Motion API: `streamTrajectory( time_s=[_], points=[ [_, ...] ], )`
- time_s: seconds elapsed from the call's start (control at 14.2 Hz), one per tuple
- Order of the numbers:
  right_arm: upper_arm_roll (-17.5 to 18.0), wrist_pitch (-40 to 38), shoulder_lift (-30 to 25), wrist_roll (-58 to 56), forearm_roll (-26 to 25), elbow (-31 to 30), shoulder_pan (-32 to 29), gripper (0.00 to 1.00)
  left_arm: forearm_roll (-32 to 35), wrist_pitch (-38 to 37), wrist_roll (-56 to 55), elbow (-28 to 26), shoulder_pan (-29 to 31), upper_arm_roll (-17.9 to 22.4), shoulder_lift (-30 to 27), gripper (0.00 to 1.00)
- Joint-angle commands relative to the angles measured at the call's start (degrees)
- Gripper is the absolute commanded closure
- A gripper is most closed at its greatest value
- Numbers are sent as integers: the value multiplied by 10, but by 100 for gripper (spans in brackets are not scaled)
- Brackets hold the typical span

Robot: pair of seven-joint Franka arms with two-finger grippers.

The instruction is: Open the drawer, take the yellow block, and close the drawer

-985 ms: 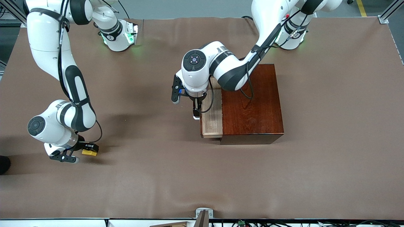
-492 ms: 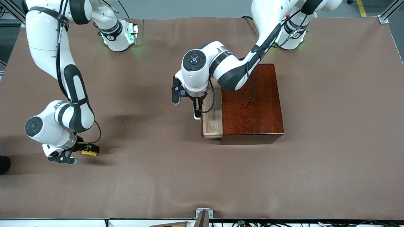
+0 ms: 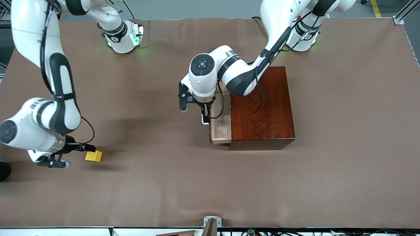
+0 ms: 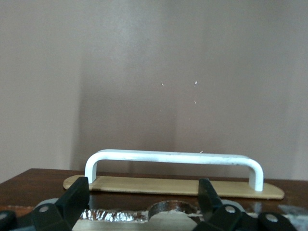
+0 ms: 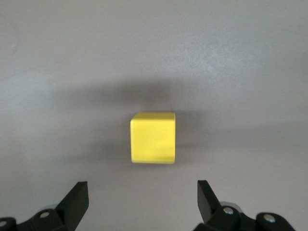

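Observation:
The yellow block lies free on the brown table near the right arm's end; it also shows in the right wrist view. My right gripper is open and empty well above the block, its fingertips short of it. The dark reddish-brown box stands mid-table with its tan drawer partly out. My left gripper is open at the drawer's front. The white handle lies just ahead of its fingertips, not between them.
The arm bases stand along the table's edge farthest from the front camera. A metal bracket sits at the table edge nearest that camera. The brown table cover lies bare around the block and box.
My right gripper has let go of the yellow block and risen up off it. The block now rests on the table. The drawer is still partly out of the box.

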Motion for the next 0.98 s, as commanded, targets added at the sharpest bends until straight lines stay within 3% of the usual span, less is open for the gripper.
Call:
streamTrajectory(
  time_s=[0.0,0.21,0.7,0.91],
  points=[
    [-9,-105,-42,-1,-40,34,1,0,15,-9,36,-7,-3,8,0,0],
    [-14,-183,-79,-4,-90,76,-5,0,15,-38,38,-8,-3,8,-8,0],
    [-9,-264,-182,-1,-117,80,16,0,46,-122,38,-7,6,10,-21,0],
    [28,-297,-218,6,-118,79,-14,0,83,-154,39,-7,14,9,-21,0]
  ],
)
